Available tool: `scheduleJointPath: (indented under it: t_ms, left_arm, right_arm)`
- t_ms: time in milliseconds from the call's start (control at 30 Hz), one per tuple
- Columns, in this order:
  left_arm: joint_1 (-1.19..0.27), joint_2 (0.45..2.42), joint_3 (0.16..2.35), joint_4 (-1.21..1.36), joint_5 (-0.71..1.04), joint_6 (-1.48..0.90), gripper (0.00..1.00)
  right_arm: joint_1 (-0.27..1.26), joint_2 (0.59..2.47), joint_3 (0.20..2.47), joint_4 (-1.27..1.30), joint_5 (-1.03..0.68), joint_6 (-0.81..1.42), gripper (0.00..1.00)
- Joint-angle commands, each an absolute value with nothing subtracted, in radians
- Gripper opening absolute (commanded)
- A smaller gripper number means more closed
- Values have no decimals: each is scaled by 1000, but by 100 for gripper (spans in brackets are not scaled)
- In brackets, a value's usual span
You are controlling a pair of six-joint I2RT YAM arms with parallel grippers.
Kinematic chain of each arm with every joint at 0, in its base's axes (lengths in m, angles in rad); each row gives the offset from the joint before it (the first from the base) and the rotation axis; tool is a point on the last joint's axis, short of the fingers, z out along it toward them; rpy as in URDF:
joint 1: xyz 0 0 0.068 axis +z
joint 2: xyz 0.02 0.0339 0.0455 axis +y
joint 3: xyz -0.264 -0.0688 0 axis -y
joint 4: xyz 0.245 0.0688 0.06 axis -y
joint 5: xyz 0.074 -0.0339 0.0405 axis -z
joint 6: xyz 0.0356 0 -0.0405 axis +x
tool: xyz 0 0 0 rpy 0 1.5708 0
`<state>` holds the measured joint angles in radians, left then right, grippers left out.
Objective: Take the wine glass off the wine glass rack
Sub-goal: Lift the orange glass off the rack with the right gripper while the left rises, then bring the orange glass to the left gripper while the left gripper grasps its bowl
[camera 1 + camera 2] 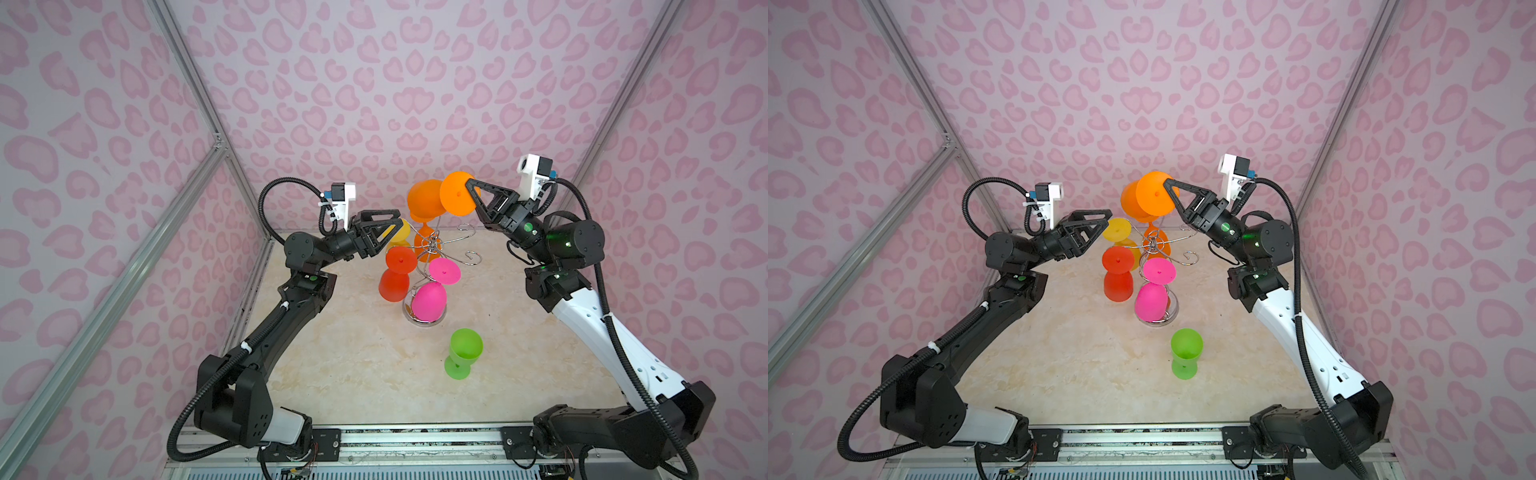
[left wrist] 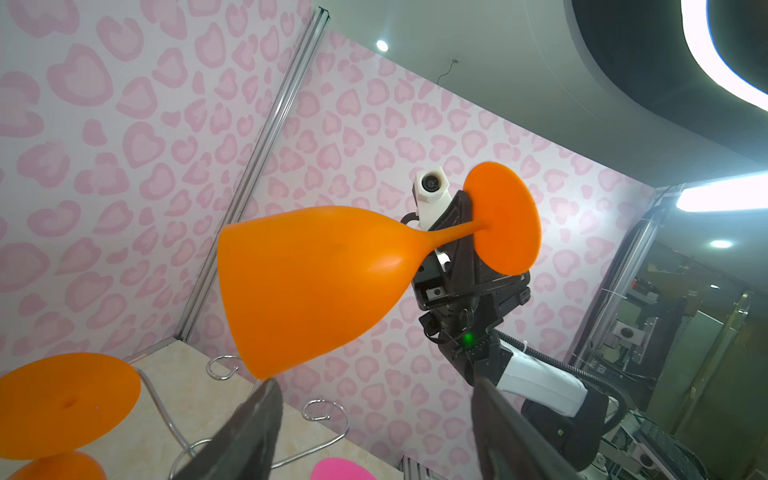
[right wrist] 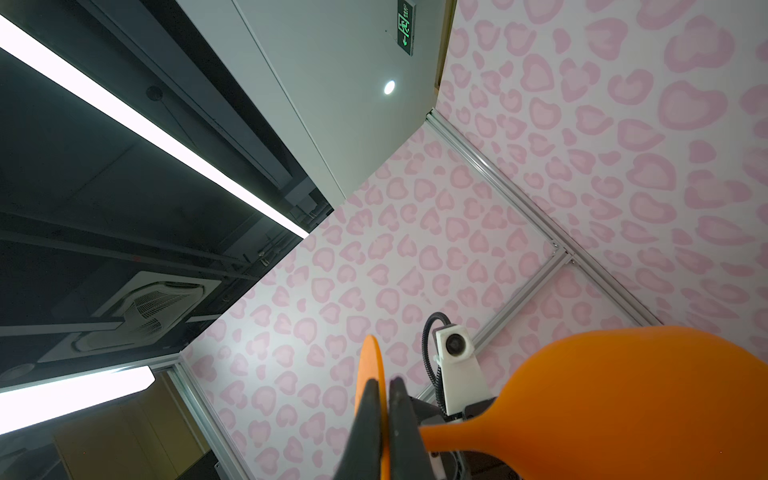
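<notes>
Top views: a green glass (image 1: 463,353) is set on the desk (image 1: 353,374) before the wine glass rack (image 1: 432,244). Behind, an orange wine glass (image 1: 422,199) is pinched by its foot in the right hand (image 1: 471,185), clear of the rack, not yet set down; the left hand (image 2: 374,382) is spread.

One rack (image 1: 424,324), six glasses. Four hang on the rack: a yellow glass (image 1: 399,232), a red glass (image 1: 392,286), a pink glass (image 1: 429,301) and an orange glass (image 1: 420,249). A second orange glass (image 1: 457,193) is above the rack; a green glass (image 1: 465,347) stands in front of it. Two arms flank it: left arm (image 1: 291,307), right arm (image 1: 590,316).
</notes>
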<state>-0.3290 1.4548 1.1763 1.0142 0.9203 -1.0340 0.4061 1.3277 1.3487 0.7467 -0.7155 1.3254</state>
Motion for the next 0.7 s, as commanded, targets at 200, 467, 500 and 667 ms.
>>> scheduleJointPath:
  t_ms: [200, 467, 500, 667]
  left_arm:
    - [-324, 1508, 1187, 1142, 921, -1080, 75]
    - [-324, 1540, 1187, 1196, 919, -1094, 79]
    - [-324, 1545, 1189, 1208, 920, -1103, 79]
    - [-325, 1570, 1196, 1315, 932, -1179, 80]
  right_arm:
    - [432, 1330, 1354, 831, -706, 1339, 0]
    - [462, 1355, 1355, 858, -710, 1362, 0]
    - [465, 1362, 1354, 875, -710, 1375, 0]
    - [464, 1408, 1342, 990, -704, 1476, 0]
